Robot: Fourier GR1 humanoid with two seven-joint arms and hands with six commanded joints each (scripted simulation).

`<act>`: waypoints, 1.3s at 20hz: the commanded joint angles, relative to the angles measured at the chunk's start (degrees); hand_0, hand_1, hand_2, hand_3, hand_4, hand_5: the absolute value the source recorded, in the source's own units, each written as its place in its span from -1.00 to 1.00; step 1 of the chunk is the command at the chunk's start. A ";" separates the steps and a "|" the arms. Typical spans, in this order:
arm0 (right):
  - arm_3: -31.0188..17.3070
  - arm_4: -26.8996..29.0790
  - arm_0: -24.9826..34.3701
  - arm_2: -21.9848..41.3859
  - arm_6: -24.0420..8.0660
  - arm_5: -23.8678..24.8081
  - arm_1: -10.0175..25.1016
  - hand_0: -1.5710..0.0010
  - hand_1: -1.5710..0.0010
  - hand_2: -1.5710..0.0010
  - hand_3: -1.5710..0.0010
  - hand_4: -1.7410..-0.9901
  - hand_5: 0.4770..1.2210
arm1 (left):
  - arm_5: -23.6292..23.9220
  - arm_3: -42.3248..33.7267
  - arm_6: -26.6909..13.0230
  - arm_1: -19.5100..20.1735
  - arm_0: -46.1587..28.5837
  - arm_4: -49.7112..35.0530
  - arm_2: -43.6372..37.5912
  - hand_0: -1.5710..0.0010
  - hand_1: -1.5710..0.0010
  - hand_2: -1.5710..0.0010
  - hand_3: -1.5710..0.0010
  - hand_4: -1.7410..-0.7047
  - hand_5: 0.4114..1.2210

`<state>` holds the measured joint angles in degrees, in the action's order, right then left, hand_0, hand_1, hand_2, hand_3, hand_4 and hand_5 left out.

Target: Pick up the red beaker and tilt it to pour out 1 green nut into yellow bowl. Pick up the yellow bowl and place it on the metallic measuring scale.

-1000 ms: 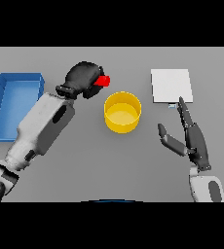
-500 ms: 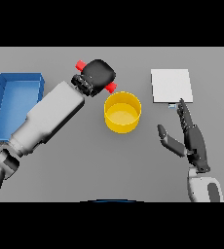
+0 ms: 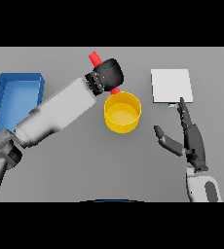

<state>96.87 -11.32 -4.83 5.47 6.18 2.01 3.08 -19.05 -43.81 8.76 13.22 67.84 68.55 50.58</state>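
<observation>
My left hand [image 3: 109, 74] is shut on the red beaker [image 3: 95, 59], holding it tilted just behind the yellow bowl [image 3: 122, 113]. One red end sticks up to the left of the hand; the other end [image 3: 115, 90] pokes out below, right over the bowl's far rim. The hand hides the beaker's middle, and I see no green nut. The bowl stands on the table at the centre. The metallic measuring scale [image 3: 171, 85], a pale square plate, lies at the back right. My right hand [image 3: 189, 137] hovers open in front of the scale, right of the bowl, fingers pointing away.
A blue bin [image 3: 17, 98] sits at the left edge of the table, behind my left forearm, which crosses diagonally from the lower left.
My left hand has carried the beaker to the right and tipped it further, until its lower end hangs over the bowl's far rim. The right hand has barely shifted.
</observation>
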 commanded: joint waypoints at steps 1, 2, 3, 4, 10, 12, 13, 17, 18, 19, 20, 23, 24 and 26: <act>0.35 0.17 -0.40 -0.06 0.31 -0.21 0.22 1.00 1.00 1.00 1.00 0.57 -0.76 | -0.81 -0.57 0.30 0.40 0.35 0.82 0.98 -1.00 -1.00 -1.00 -0.98 -0.99 1.00; 0.37 0.78 -0.13 -0.43 -0.04 -0.35 0.30 1.00 1.00 1.00 1.00 0.58 -0.76 | -0.33 0.37 0.92 0.45 0.76 2.00 2.20 -1.00 -1.00 -1.00 -0.98 -0.99 1.00; 0.85 1.32 -0.39 -0.51 0.09 -0.56 0.21 1.00 1.00 1.00 1.00 0.58 -0.76 | -0.31 0.22 1.30 0.17 1.03 2.88 3.27 -1.00 -1.00 -1.00 -0.98 -0.99 1.00; 0.19 1.40 0.03 -0.78 -0.15 -0.48 0.26 1.00 1.00 1.00 1.00 0.62 -0.76 | 0.87 1.96 1.61 -0.43 1.83 4.01 4.20 -1.00 -1.00 -1.00 -0.99 -0.99 1.00; 0.43 0.59 0.28 -0.34 -0.38 -0.25 0.30 1.00 1.00 1.00 1.00 0.62 -0.72 | 2.92 4.18 3.64 -1.49 5.07 9.57 9.52 -1.00 -1.00 -1.00 -1.00 -0.98 1.00; 0.19 0.67 -0.62 -0.28 1.29 -0.34 0.15 1.00 1.00 1.00 1.00 0.63 -0.73 | 3.45 4.67 3.61 -2.27 6.49 11.25 10.87 -1.00 -1.00 -1.00 -1.00 -0.99 1.00; 0.41 0.75 -0.51 -0.52 1.17 -0.39 0.46 1.00 1.00 1.00 1.00 0.63 -0.74 | 3.71 4.54 4.42 -2.31 7.45 12.11 11.72 -1.00 -1.00 -1.00 -1.00 -0.98 1.00; 0.72 0.73 -0.42 -0.38 0.43 -0.06 -0.02 1.00 1.00 1.00 1.00 0.60 -0.76 | 3.58 6.83 8.12 -1.43 16.21 14.00 11.94 -1.00 -1.00 -1.00 -1.00 -0.98 1.00; 1.20 -0.15 -0.42 -0.05 0.45 0.47 -0.05 1.00 1.00 1.00 1.00 0.61 -0.77 | 4.64 8.38 8.50 -0.78 18.50 13.82 10.85 -1.00 -1.00 -1.00 -1.00 -0.98 1.00; 0.58 -0.32 0.50 -0.32 -0.67 0.69 0.12 1.00 1.00 1.00 1.00 0.62 -0.78 | 4.16 9.73 8.00 -0.51 20.56 12.97 9.05 -1.00 -1.00 -1.00 -1.00 -0.97 1.00; 0.06 0.20 0.84 -0.10 -0.42 0.24 -0.28 1.00 1.00 1.00 1.00 0.63 -0.79 | 4.98 11.08 8.06 0.80 22.44 11.96 6.99 -1.00 -1.00 -1.00 -1.00 -0.97 1.00; -0.29 0.95 1.30 -0.07 0.08 -0.55 -0.20 1.00 1.00 1.00 1.00 0.66 -0.79 | 6.83 16.91 5.63 3.61 26.98 8.49 0.26 -1.00 -1.00 -1.00 -1.00 -0.96 1.00; -0.97 1.64 1.37 0.00 0.92 -1.15 -0.51 1.00 1.00 1.00 1.00 0.69 -0.78 | 5.81 19.45 4.00 4.26 28.36 6.44 -2.87 -1.00 -1.00 -1.00 -1.00 -0.97 1.00; -0.31 1.36 0.91 0.23 1.90 -1.64 0.34 1.00 1.00 1.00 1.00 0.70 -0.74 | 2.96 24.13 -0.20 6.51 29.65 -0.75 -11.93 -1.00 -1.00 -1.00 -0.94 -0.98 1.00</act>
<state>96.56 -9.95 -3.93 5.71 8.09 0.37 3.40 -16.13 -19.65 8.36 19.86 97.50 67.87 38.67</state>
